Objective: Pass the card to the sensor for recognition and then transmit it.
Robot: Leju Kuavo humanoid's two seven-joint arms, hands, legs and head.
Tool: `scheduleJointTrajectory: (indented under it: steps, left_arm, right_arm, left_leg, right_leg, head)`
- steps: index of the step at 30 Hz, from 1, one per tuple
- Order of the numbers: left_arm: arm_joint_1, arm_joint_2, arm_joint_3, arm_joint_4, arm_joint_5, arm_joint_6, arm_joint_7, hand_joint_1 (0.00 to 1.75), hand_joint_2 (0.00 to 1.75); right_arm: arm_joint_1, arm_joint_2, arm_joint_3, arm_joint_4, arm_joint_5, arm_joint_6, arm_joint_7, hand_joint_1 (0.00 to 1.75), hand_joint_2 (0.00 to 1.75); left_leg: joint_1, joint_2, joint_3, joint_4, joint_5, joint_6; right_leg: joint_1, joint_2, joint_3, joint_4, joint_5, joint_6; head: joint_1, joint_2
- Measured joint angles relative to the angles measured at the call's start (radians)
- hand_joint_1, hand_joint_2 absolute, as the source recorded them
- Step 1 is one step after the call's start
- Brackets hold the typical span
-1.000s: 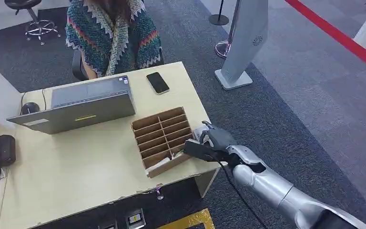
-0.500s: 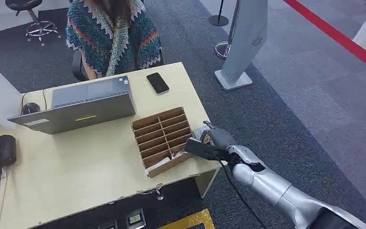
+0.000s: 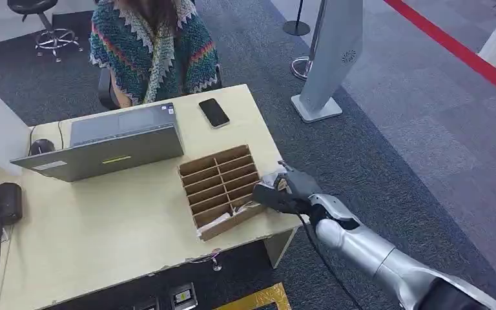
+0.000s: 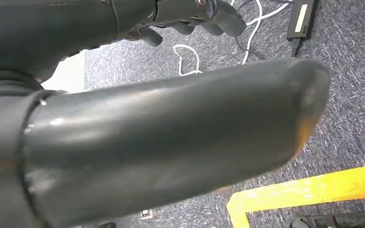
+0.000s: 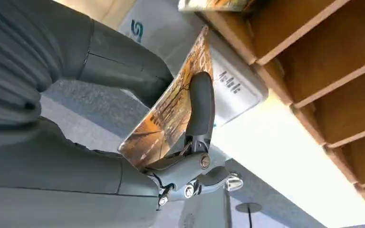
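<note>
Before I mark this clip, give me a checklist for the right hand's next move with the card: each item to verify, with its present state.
1. Card held: ok, pinched between thumb and a finger of the right hand.
2. Card over the white sensor: cannot tell; close to it, contact not visible.
3. Hand out of the cardboard organizer: ok, it sits beside the organizer's near corner.
4. Person seated across the desk to receive: ok.
5. Left hand out of the way: ok, hanging over the floor.

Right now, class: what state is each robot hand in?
Left hand: cannot be told.
Right hand: holding the card.
</note>
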Motion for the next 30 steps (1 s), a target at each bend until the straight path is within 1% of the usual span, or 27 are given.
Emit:
scheduleJointTrajectory:
  steps: [6,13,15,17,21,24,27,30]
  left_arm:
    - [-0.004,0.000,0.000,0.000,-0.009,-0.005,0.000,0.00,0.00]
    - [-0.010,0.000,-0.002,0.000,-0.021,-0.004,0.000,0.00,0.00]
    - [-0.015,0.000,-0.007,0.000,-0.027,-0.004,0.000,0.00,0.00]
    - [-0.019,0.000,-0.012,0.000,-0.029,-0.004,0.000,0.00,0.00]
    - [-0.024,0.000,-0.021,0.000,-0.038,-0.005,0.000,0.00,0.00]
    - [-0.036,0.000,-0.026,0.000,-0.045,-0.008,0.003,0.00,0.00]
    - [-0.043,-0.002,-0.031,-0.001,-0.055,-0.012,0.006,0.00,0.00]
    - [-0.049,-0.002,-0.034,-0.001,-0.075,-0.026,0.023,0.00,0.00]
  right_arm:
    - [-0.028,-0.025,-0.008,-0.024,0.035,0.030,0.019,1.75,1.75]
    - [-0.109,-0.059,-0.030,-0.076,0.063,0.080,0.041,1.75,1.75]
    - [-0.169,-0.075,-0.039,-0.117,0.072,0.107,0.050,1.75,1.75]
    - [-0.203,-0.084,-0.044,-0.143,0.078,0.117,0.051,1.75,1.75]
    - [-0.259,-0.087,-0.042,-0.168,0.087,0.156,0.051,1.75,1.75]
    - [-0.354,-0.085,-0.024,-0.183,0.097,0.190,0.050,1.75,1.75]
    - [-0.408,-0.079,-0.005,-0.186,0.096,0.211,0.043,1.75,1.75]
    - [-0.482,-0.049,0.046,-0.173,0.090,0.231,0.024,1.75,1.75]
  left_leg:
    - [0.000,0.000,0.000,0.000,0.000,0.000]
    - [0.000,0.000,0.000,0.000,0.000,0.000]
    - [0.000,0.000,-0.001,0.000,0.000,0.000]
    - [0.000,0.000,0.000,0.000,0.000,0.000]
    - [0.000,0.000,-0.002,0.000,0.000,0.000]
    - [0.000,0.001,-0.001,0.000,0.000,0.000]
    - [0.001,-0.001,-0.002,0.000,0.000,0.000]
    - [0.000,0.001,-0.003,0.000,0.001,-0.001]
  right_leg:
    - [0.000,0.000,0.000,0.000,0.000,0.000]
    - [0.000,0.001,-0.001,0.000,0.001,0.000]
    - [0.000,0.001,-0.001,0.000,0.001,0.000]
    - [0.000,0.001,0.000,0.000,0.001,0.000]
    - [0.000,0.001,-0.001,0.001,0.001,0.000]
    - [0.000,0.002,-0.002,0.001,0.001,0.000]
    - [0.001,-0.002,0.000,0.001,0.001,0.000]
    - [0.000,0.002,-0.003,0.002,0.001,0.000]
  head:
    - [0.000,0.000]
    - [0.000,0.000]
    - [0.000,0.000]
    - [0.000,0.000]
    - [0.000,0.000]
    - [0.000,0.000]
    - [0.000,0.000]
    - [0.000,0.000]
